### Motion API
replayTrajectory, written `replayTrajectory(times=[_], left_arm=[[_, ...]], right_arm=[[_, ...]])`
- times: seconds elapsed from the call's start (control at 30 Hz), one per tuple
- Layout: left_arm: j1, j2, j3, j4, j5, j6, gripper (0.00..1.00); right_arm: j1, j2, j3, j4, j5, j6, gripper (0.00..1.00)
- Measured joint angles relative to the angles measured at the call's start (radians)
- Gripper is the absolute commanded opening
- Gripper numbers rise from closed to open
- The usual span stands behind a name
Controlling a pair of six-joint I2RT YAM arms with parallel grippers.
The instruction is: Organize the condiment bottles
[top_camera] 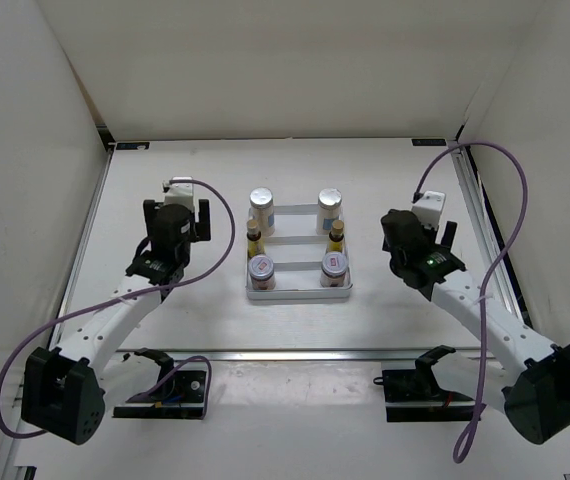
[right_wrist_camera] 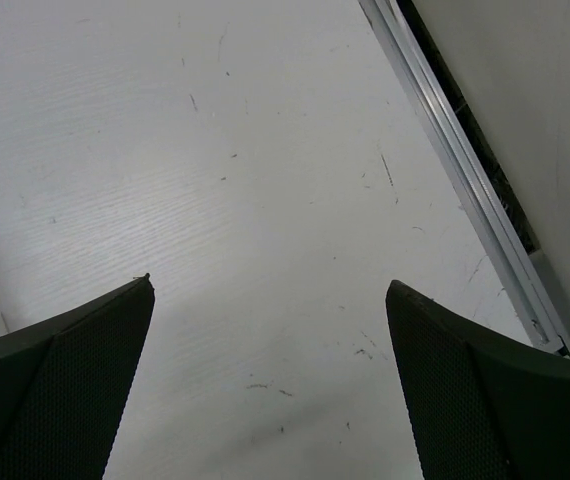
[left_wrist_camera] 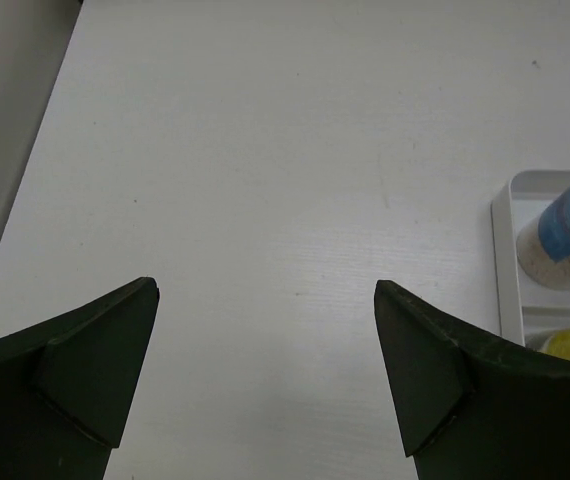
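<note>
Six condiment bottles stand in a white tray (top_camera: 299, 293) at the table's middle. Two white ones with silver caps (top_camera: 262, 206) (top_camera: 329, 205) are at the back. Two thin amber ones (top_camera: 254, 240) (top_camera: 336, 238) are in the middle row. Two squat jars with red-marked lids (top_camera: 261, 269) (top_camera: 334, 265) are in front. My left gripper (top_camera: 177, 209) (left_wrist_camera: 265, 290) is open over bare table left of the tray, holding nothing. In the left wrist view a white bottle with a blue label (left_wrist_camera: 565, 235) shows at the right edge. My right gripper (top_camera: 422, 223) (right_wrist_camera: 270, 285) is open right of the tray, also holding nothing.
White walls enclose the table on three sides. A metal rail (right_wrist_camera: 465, 170) runs along the right edge, near the right gripper. A metal strip (top_camera: 295, 355) crosses the table in front of the tray, with the two arm bases just beyond it.
</note>
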Motion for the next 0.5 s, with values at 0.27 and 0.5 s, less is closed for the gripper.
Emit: replayTrajectory(times=[0.27,0.5], left_arm=[[0.015,-0.036,-0.005,0.096,0.024,-0.004,1.00],[0.036,-0.129,-0.052,0.168,0.034,0.006,1.00]], right_arm=[[-0.032,0.045,0.184,-0.158,0.042,0.169,1.00],[-0.032,0.092,0.222,-0.257,0.092,0.269,1.00]])
